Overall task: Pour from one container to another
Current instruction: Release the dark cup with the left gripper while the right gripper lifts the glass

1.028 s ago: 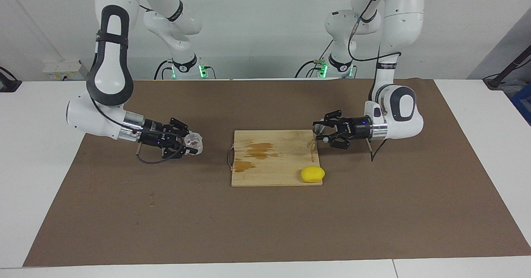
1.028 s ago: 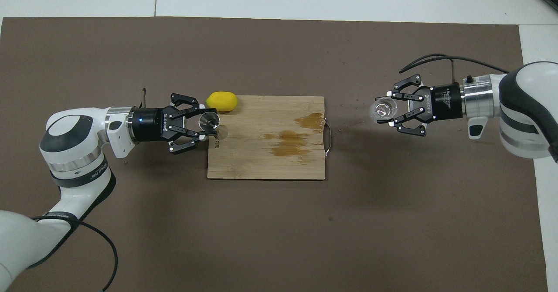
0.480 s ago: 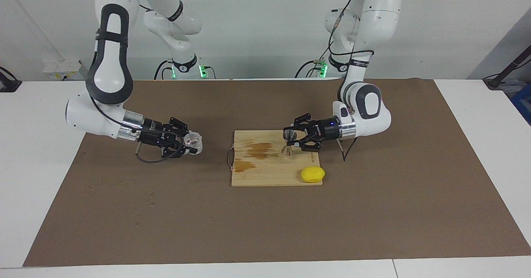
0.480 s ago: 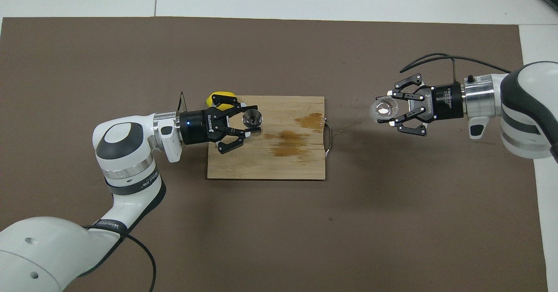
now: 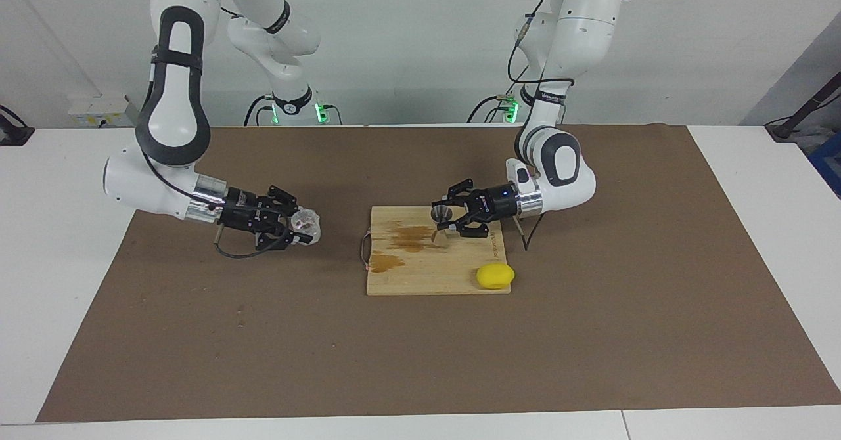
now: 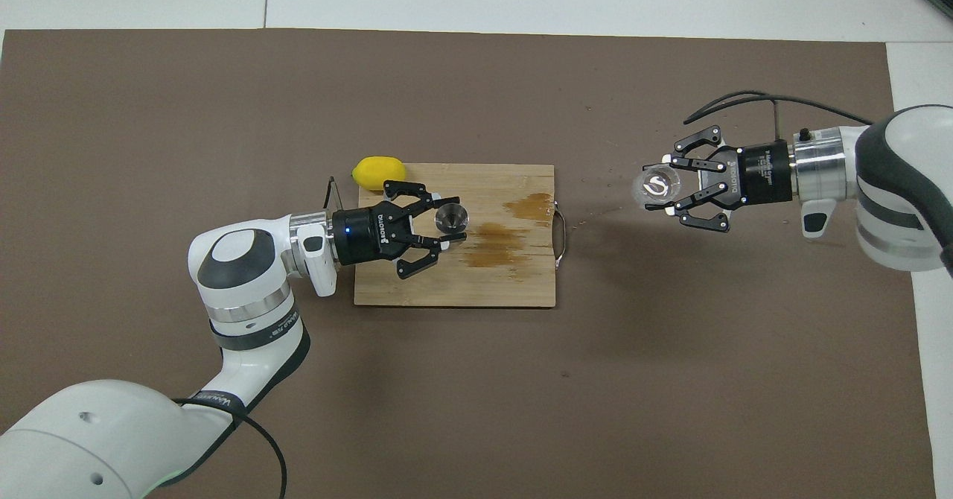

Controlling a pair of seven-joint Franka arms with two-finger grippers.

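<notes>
In the facing view, just above centre of the frame, the left tool (image 5: 448, 222) pinches the metal jigger (image 5: 444, 226) at its narrow waist and holds it upright over the cutting board (image 5: 420, 276), close above the brown stains (image 5: 410, 236). At the left of the frame the right tool (image 5: 297, 227) is clamped on the glass tumbler (image 5: 307, 225), carried low over the brown mat (image 5: 420, 361) that covers the counter, well apart from the board. A lemon (image 5: 495, 276) lies at the board's lower right corner.

In the overhead view the left tool (image 6: 445, 225) shows left of centre with the jigger (image 6: 450, 217), its open cone facing up, over the board (image 6: 461, 283). At the right of the frame the right tool (image 6: 668, 192) holds the tumbler (image 6: 656, 187) mouth up; the lemon (image 6: 379, 173) sits at the board's upper left corner.

We judge the step in hand to be setting the jigger down on the board. To do it well, we keep the jigger level and steady over the board, lower it without tipping it, set its base flat on the wood, then let go slowly.
</notes>
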